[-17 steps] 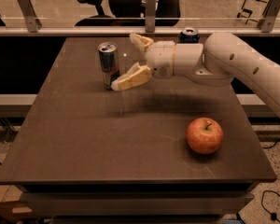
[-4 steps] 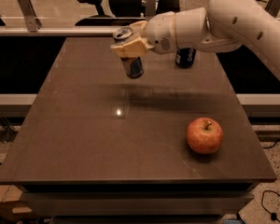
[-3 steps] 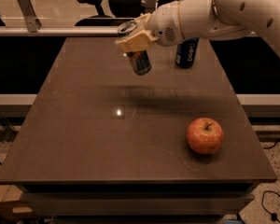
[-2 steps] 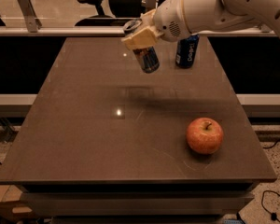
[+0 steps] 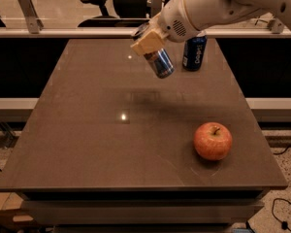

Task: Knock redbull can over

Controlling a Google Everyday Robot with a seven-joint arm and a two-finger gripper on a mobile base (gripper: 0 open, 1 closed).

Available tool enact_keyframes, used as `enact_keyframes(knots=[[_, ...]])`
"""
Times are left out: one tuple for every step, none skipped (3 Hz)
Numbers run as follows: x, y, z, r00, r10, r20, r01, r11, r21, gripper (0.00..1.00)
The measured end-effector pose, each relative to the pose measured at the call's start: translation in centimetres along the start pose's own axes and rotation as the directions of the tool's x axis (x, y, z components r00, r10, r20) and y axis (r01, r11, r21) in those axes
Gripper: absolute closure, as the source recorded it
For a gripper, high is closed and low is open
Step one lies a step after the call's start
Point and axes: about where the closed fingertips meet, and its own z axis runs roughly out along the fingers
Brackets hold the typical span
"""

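Observation:
The redbull can (image 5: 160, 63), slim, silver and blue, hangs tilted in the air above the far middle of the dark table (image 5: 87, 130), its top inside my gripper. My gripper (image 5: 148, 40), with tan fingers, is shut on the can's upper end and holds it clear of the tabletop. The can's shadow lies on the table below it. The white arm reaches in from the upper right.
A dark blue can with white lettering (image 5: 194, 52) stands upright at the far right, just right of the held can. A red apple (image 5: 213, 141) sits near the front right. Railings and office chairs stand behind the table's far edge.
My gripper has carried the redbull can to the right, away from its spot at the far left, and the can has tilted further. The blue can and apple have not moved.

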Motion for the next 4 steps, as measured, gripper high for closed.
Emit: enact_keyframes(knots=[[0.7, 0.1, -0.1, 0.995, 0.01, -0.102, -0.007, 0.9996, 0.026, 1.0], [1.4, 0.3, 0.1, 0.981, 0.019, -0.192, -0.011, 0.9989, 0.045, 1.0], [2.2, 0.3, 0.3, 0.97, 0.028, -0.243, -0.016, 0.9985, 0.053, 1.0], [3.2, 0.0, 0.6, 0.963, 0.039, -0.266, -0.023, 0.9979, 0.061, 1.0]])
